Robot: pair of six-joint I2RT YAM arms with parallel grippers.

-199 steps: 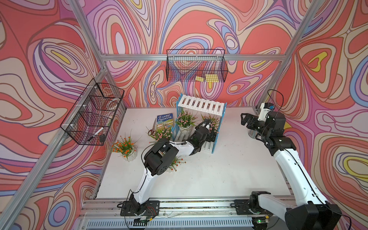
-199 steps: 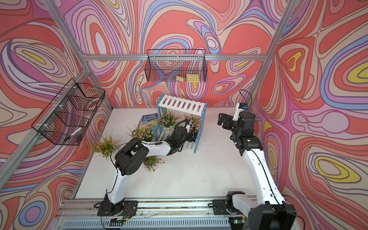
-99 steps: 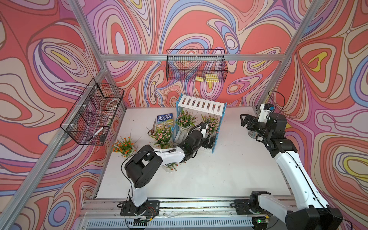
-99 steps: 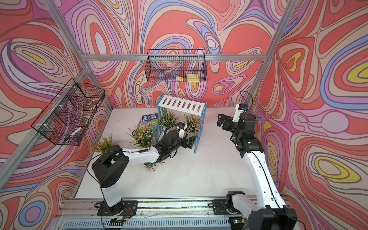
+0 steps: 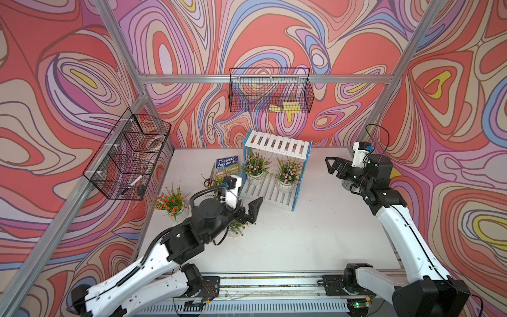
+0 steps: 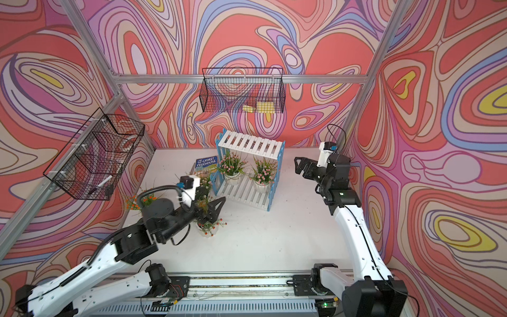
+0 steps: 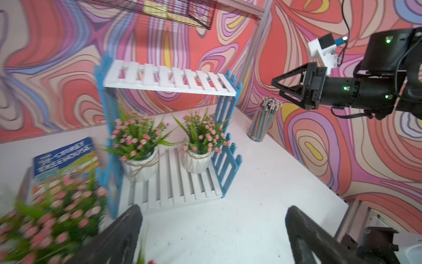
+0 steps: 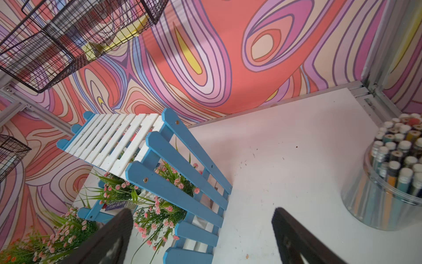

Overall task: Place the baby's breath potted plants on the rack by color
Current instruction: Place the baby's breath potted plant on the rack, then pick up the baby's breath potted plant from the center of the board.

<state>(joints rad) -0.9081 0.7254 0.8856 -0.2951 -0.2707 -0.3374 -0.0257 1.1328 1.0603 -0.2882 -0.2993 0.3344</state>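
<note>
The left pincer (image 5: 253,210) just backed off the rack (image 5: 277,145), wide open and empty, leaving two pink plants (image 5: 255,164) on its lower shelf, so reckon the third pink one (image 7: 52,217) and both orange plants (image 5: 171,199) on the bench (image 5: 301,241) come next.

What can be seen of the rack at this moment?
The rack is a small two-tier shelf that looks like painted wood, with white slatted boards set between light-blue picket-fence side frames. It stands upright on the white table, close to the back wall. Its top tier is bare. The bottom tier carries a pink-flowered potted plant and a second pink-flowered plant, side by side in white pots, with their leaves poking out past the frames.
</note>
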